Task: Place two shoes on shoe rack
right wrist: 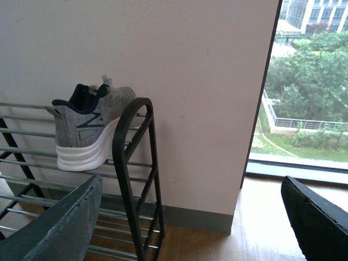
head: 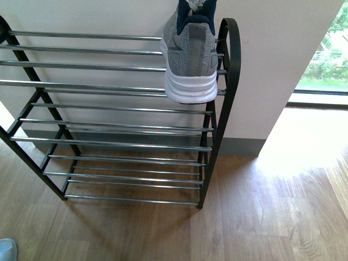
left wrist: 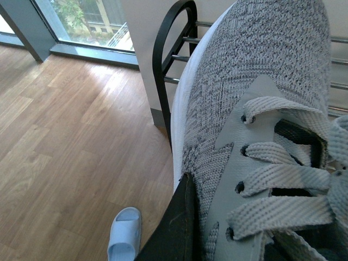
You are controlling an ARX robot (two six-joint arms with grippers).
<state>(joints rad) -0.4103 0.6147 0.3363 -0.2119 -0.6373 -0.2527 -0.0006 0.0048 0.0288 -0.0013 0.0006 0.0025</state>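
One grey sneaker [head: 190, 54] rests on the top tier of the shoe rack [head: 109, 144] at its right end, with its white heel hanging over the front bar. The right wrist view shows that sneaker [right wrist: 89, 128] beside the rack's black end arch [right wrist: 130, 141]. My right gripper [right wrist: 190, 223] hangs open and empty in front of the rack. My left gripper [left wrist: 217, 228] is shut on the other grey sneaker [left wrist: 261, 81], one black finger [left wrist: 174, 228] against its side. I cannot tell whether that sneaker's toe touches the chrome bars beside the rack's other end arch [left wrist: 163, 38].
Wooden floor lies in front of the rack, and a white wall stands behind it. A pale blue slipper [left wrist: 125, 236] lies on the floor near the rack's left end; it also shows in the front view, slipper [head: 6, 250]. Floor-level windows [head: 321, 81] flank the wall.
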